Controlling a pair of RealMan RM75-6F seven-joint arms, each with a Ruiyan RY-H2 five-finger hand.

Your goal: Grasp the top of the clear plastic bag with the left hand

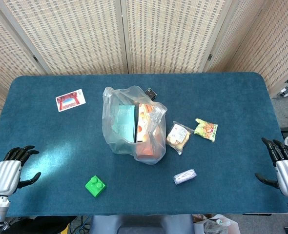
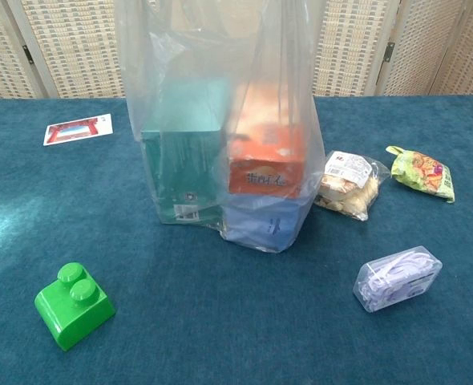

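Clear plastic bag [image 1: 133, 124] stands upright mid-worktop, propped by boxes inside; top gapes, reachable. Left hand [image 1: 10, 170] parked at edge, fingers spread, empty.

Two cameras, one table

Head view looks steeply down from above; chest view sits low and near, facing forward; both share the blue felt-covered table [image 1: 222, 97] [image 2: 220, 321].

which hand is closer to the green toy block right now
Left. The left hand sits at the table's near-left edge, a short way left of the green block; the right hand is across at the near-right edge.
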